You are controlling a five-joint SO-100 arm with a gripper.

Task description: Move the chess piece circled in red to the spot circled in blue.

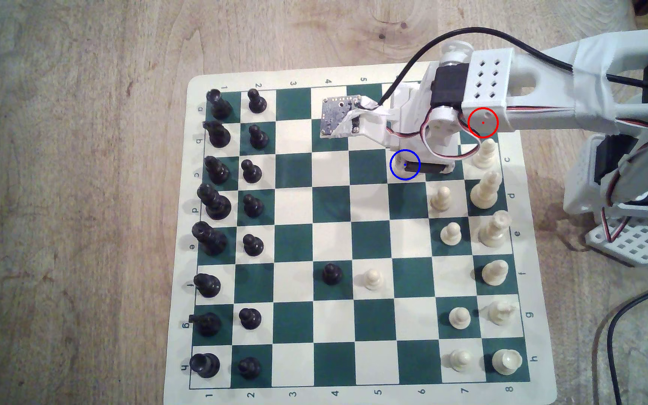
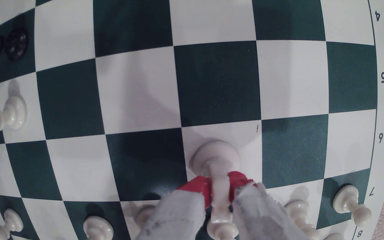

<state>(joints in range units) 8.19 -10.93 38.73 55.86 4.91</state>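
Beside the printed file number 6, the end effector (image 2: 218, 187) grips the cream knight (image 2: 216, 159).

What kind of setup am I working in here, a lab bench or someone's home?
Probably a hobby or home tabletop, though I can't be sure: a roll-up chess mat lies on a worn wooden table, loose cables trail beside the arm's base, and the gripper, its fingers wrapped in tape, is shut on the cream knight.
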